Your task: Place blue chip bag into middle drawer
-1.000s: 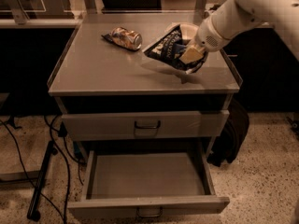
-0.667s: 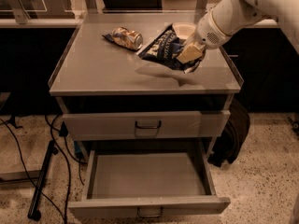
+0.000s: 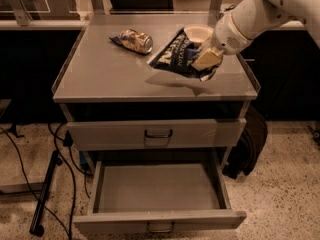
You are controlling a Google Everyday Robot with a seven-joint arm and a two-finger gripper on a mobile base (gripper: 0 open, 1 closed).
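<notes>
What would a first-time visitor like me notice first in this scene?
A big white robot arm reaches in from the upper right, its tool clamped on a crumpled dark navy foil chip bag held just above the grey cabinet top. Below, the wide grey metal lower drawer stands pulled open, while the upper drawer is shut. A shiny gold-brown crushed can lies further left on the top.
</notes>
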